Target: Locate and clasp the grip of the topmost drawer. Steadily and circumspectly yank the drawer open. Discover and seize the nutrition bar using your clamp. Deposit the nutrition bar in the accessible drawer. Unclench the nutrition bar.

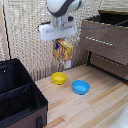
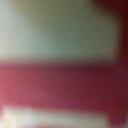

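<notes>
In the exterior view my clamp [image 1: 62,42] hangs from the white arm at the top middle. It is shut on the nutrition bar [image 1: 63,50], an orange, yellow and red packet that hangs in the air above the yellow bowl [image 1: 59,78]. The topmost drawer [image 1: 102,38] of the dark brown dresser is at the exterior view's right. It stands pulled out, its dark inside showing from above, with the silver bar [image 1: 95,40] on its front. The clamp is to the exterior view's left of the drawer, apart from it. The wrist view is only a close red and pale blur.
A blue bowl [image 1: 80,87] sits on the light wooden table [image 1: 95,107] beside the yellow bowl. A black open box [image 1: 17,97] stands at the exterior view's lower left. A lower drawer [image 1: 110,65] is under the topmost one. A woven screen stands behind.
</notes>
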Controlling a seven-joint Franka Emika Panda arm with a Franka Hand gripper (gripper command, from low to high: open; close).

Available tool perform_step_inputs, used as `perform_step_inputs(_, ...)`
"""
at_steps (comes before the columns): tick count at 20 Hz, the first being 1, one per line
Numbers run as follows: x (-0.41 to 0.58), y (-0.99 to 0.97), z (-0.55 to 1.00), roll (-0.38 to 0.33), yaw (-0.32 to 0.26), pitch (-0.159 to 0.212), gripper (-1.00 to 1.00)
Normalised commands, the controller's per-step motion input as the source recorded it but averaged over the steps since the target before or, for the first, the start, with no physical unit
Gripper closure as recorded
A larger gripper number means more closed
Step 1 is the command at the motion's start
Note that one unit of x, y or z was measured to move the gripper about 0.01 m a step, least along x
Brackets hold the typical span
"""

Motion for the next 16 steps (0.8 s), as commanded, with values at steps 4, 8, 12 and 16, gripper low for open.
perform_step_inputs(4,0.556,-0.06,1.0,0.0,-0.029,0.017,1.0)
perform_step_inputs(8,0.46,-0.11,1.0,0.0,-0.044,0.052,1.0)
perform_step_inputs(12,0.205,-0.21,1.0,0.005,-0.027,0.062,1.0)
perform_step_inputs(16,-0.004,-0.29,0.99,0.062,0.095,0.004,1.0)
